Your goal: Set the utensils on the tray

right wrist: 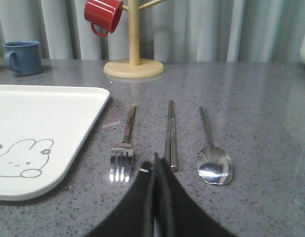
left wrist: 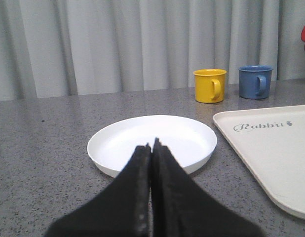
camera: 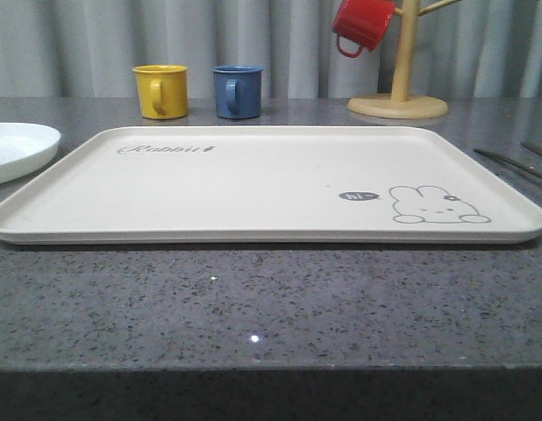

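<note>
The cream tray (camera: pixel 253 189) with the rabbit drawing lies bare across the middle of the table; its corner (right wrist: pixel 39 123) and edge (left wrist: pixel 271 148) appear in the wrist views. Right of it three silver utensils lie side by side on the grey counter: a fork (right wrist: pixel 124 148), a pair of chopsticks (right wrist: pixel 171 136) and a spoon (right wrist: pixel 212 153). The utensils (camera: pixel 517 162) show as thin dark lines at the front view's right edge. My right gripper (right wrist: pixel 155 158) is shut and empty, its tips just short of the chopsticks' near end. My left gripper (left wrist: pixel 152 145) is shut and empty before the white plate.
A round white plate (left wrist: pixel 152 143) sits left of the tray. A yellow mug (camera: pixel 161 90) and a blue mug (camera: pixel 236 90) stand behind the tray. A wooden mug tree (camera: pixel 398 96) at the back right carries a red mug (camera: pixel 360 24). Curtains close off the back.
</note>
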You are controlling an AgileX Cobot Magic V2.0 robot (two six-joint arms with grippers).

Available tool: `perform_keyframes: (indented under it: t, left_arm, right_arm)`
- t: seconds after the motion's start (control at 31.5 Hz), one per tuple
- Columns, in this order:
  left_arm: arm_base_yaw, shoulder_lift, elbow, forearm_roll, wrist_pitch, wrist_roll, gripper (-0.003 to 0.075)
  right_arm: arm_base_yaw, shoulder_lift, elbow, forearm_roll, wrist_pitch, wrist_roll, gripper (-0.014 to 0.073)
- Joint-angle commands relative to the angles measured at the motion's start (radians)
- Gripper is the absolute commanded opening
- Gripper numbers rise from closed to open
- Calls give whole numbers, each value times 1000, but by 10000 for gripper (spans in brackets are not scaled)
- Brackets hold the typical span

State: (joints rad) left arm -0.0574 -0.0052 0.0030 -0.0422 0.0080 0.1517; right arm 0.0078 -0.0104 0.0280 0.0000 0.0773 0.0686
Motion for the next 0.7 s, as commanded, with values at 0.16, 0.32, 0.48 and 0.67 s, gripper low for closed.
perform_keyframes:
  t: [0.16,0.32,0.48,0.67]
  left_arm:
    - [0,-23,2,-7,-81,-4,-18]
    - [0,-23,2,-7,-81,-4,-18]
    - [0,-23,2,-7,-81,-4,-18]
    - [0,-23,2,-7,-99,-4,-18]
  right_arm:
    - [-7,-19,-13,0,-89,-2,-69]
    - [-7,-19,-13,0,-89,-2,-69]
    - [-7,-19,-13,0,-89,-2,-69]
    - [-7,-19,-13,0,-89,-2,-69]
